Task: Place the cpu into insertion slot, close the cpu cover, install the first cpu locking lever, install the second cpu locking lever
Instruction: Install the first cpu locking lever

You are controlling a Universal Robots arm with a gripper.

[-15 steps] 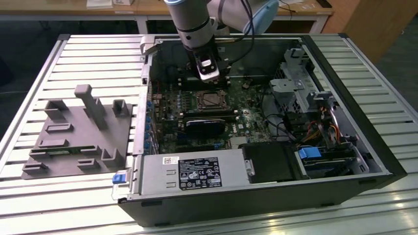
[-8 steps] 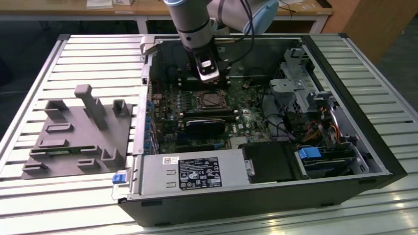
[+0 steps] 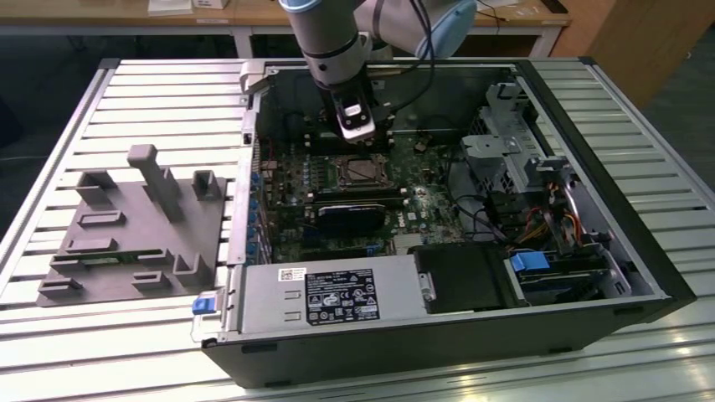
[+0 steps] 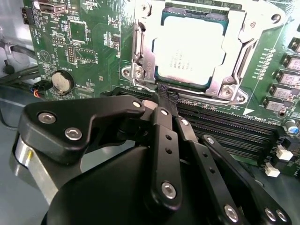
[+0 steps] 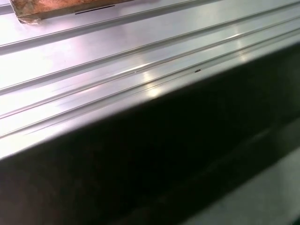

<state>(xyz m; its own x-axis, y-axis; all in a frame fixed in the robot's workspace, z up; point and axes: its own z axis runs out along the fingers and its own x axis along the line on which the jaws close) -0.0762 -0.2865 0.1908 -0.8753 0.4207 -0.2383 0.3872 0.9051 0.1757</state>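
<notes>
The chip (image 4: 187,49) sits in its socket (image 4: 158,75), with the metal cover (image 4: 236,35) down around it. The tool (image 4: 165,93) is at the socket's edge, closed and gripping nothing, inside the open computer case (image 3: 609,251) on the tabletop (image 3: 146,92).

A grooved silver metal surface (image 5: 117,51) lies beside a dark black wall (image 5: 164,154), with a brownish wooden edge (image 5: 56,7) beyond it.
</notes>
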